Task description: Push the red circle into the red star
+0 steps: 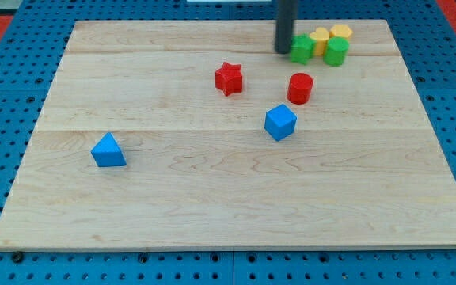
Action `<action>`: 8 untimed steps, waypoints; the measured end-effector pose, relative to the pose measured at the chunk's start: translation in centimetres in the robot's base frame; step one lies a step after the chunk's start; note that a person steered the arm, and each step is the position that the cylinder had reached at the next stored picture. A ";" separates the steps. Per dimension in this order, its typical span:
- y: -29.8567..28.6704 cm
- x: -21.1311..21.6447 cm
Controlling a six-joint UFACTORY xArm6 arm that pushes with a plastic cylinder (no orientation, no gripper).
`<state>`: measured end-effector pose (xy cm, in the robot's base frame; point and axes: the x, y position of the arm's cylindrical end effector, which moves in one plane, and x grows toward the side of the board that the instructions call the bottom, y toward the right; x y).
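Blocks sit scattered across the wooden counter [212,198], so read them from the view's left before you move. Farthest left lies the blue triangle [108,150], well apart from everything and no concern. Next comes the red star [229,78], your target, upper middle. Below and right of it sits the blue cube [280,122], near the red circle [300,88], which stands right of the star and slightly lower. My tip [283,51] rests above and left of the circle, just beside the green star-like block [301,49]; further right are a yellow block [321,38], a green cylinder [336,51] and a yellow one [341,32]. No claw exists on this rod, so nothing is held.

You should bring my tip round to the circle's right side, slightly low, then push leftward and a touch upward. Pass wide of the green cluster, and keep the line centred so the circle does not slip toward the blue cube.
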<state>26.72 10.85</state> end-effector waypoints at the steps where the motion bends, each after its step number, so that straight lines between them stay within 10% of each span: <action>1: -3.6 1.9; 3: 5.3 4.6; 8: 5.6 9.9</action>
<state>36.65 16.46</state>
